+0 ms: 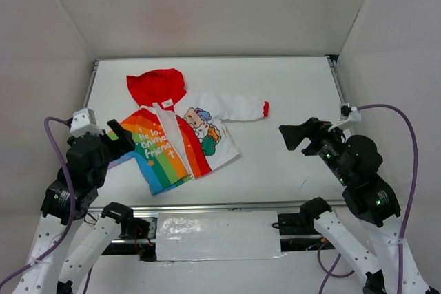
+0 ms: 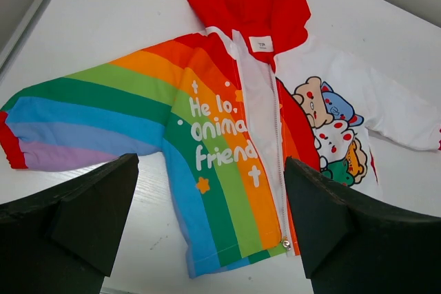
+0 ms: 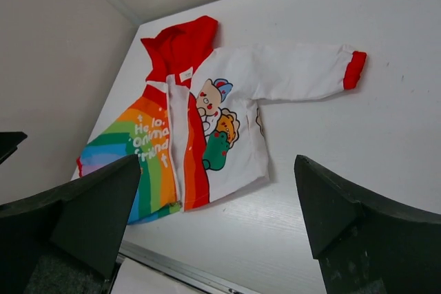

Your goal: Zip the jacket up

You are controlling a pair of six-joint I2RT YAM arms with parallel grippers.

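The jacket (image 1: 180, 137) lies flat on the white table, red hood (image 1: 157, 87) at the far end. Its rainbow half with white lettering (image 2: 207, 135) is on the left. Its white half with cartoon animals (image 3: 220, 129) is on the right, sleeve stretched out to a red cuff (image 1: 265, 108). The front is open, and the zip pull (image 2: 284, 242) sits at the bottom hem. My left gripper (image 1: 122, 139) is open and empty above the rainbow sleeve. My right gripper (image 1: 293, 135) is open and empty above bare table, right of the jacket.
A metal rail (image 1: 207, 206) runs along the table's near edge, with a white taped panel (image 1: 217, 235) in front of it. White walls enclose the left, back and right. Thin rails (image 1: 337, 80) line the table's sides.
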